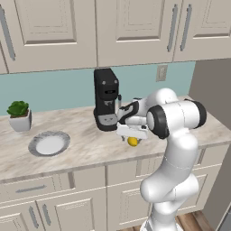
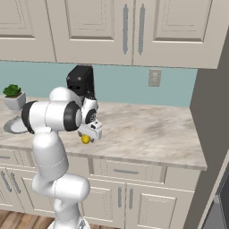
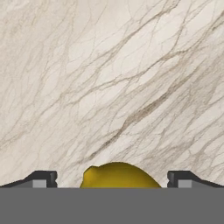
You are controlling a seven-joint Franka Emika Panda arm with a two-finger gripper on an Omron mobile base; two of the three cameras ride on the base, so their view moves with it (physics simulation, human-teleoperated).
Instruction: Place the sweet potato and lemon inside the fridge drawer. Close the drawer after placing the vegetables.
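The lemon [image 1: 132,141] is a small yellow fruit lying on the marble counter [image 1: 85,146], just in front of the coffee machine. My gripper [image 1: 130,137] hangs right over it, fingers pointing down. In the hand view the lemon [image 3: 119,176] sits between the two dark fingertips [image 3: 43,178], which stand wide apart and clear of it, so the gripper [image 3: 112,179] is open. From the right base view the lemon [image 2: 85,139] peeks out under the hand [image 2: 91,130]. The sweet potato and the fridge drawer are out of view.
A black coffee machine [image 1: 106,99] stands at the back of the counter behind the hand. A white plate [image 1: 48,144] and a potted plant [image 1: 19,115] sit to the left. Cabinets hang above; a dark wall [image 2: 212,112] bounds the counter's right end.
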